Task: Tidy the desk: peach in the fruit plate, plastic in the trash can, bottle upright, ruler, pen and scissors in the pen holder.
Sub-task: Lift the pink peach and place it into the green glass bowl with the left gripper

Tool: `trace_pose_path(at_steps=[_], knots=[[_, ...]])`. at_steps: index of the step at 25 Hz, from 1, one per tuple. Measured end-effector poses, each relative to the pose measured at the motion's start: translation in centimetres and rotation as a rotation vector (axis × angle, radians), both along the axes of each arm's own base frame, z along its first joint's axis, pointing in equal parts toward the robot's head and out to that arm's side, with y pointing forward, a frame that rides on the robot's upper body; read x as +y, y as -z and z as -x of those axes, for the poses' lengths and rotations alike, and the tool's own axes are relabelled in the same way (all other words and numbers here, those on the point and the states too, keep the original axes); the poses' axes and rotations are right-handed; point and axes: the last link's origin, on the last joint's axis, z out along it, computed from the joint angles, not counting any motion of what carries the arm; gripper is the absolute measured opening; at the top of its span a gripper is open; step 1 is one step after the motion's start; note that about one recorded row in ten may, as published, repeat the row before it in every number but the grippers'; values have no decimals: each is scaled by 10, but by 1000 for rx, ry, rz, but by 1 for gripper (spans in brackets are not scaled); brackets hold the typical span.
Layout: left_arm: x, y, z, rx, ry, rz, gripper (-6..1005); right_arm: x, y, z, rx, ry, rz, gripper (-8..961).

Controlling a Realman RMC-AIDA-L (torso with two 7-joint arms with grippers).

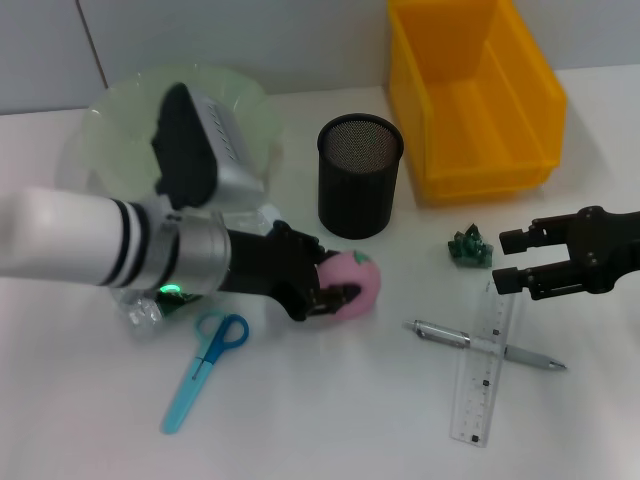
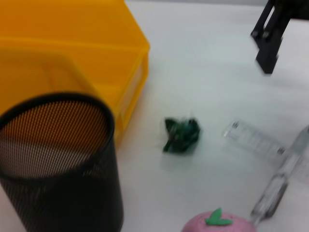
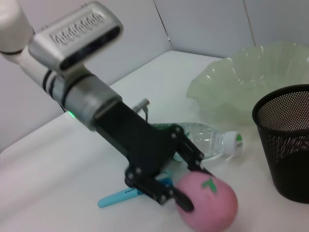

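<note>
My left gripper (image 1: 335, 280) is shut on the pink peach (image 1: 358, 283), which is being lifted off the table in front of the black mesh pen holder (image 1: 360, 175). In the right wrist view its fingers (image 3: 179, 199) press on both sides of the peach (image 3: 210, 203). The clear bottle (image 3: 207, 137) lies on its side under the left arm. The blue scissors (image 1: 205, 365) lie at the front left. The green crumpled plastic (image 1: 470, 247), clear ruler (image 1: 485, 370) and silver pen (image 1: 487, 346) lie at the right. My right gripper (image 1: 508, 260) hovers open by the plastic.
The pale green fruit plate (image 1: 100, 130) stands at the back left behind the left arm. The yellow bin (image 1: 470, 95) stands at the back right beside the pen holder. The pen lies across the ruler.
</note>
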Motion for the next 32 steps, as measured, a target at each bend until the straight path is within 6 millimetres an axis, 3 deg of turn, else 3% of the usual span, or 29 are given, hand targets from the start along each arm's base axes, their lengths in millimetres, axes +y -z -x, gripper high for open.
trace_pose_path(at_steps=[1,3,4,5,8,9,11,15,16,20,23,32], knots=[[1,-15,-4,-58,-13,-1,505,0,0,0,0,0,0,741],[2,-27,-5,-97,-23,-16,448,0,0,0,0,0,0,741],[5,-50,-6,-175,-42,-57,419,0,0,0,0,1,0,741],[5,-50,-6,-175,-42,-57,410,0,0,0,0,1,0,741],[12,-91,-2,-341,-78,-192,384,-1,0,-1,1,3,-2,741],[19,-114,6,-453,-107,-311,376,-1,1,-1,1,2,-3,741],[31,-134,26,-600,-156,-492,361,-2,2,-1,2,1,-1,741],[43,-133,57,-655,-195,-696,335,-2,2,-1,1,0,-2,740],[43,-133,57,-655,-195,-696,328,-1,2,-1,1,0,-2,740],[47,-108,81,-515,-114,-856,297,-1,3,0,1,-2,-4,740],[47,-92,87,-417,-64,-863,270,0,4,0,2,-1,-5,741],[45,-75,92,-343,-66,-821,189,1,5,1,1,-3,-6,741]])
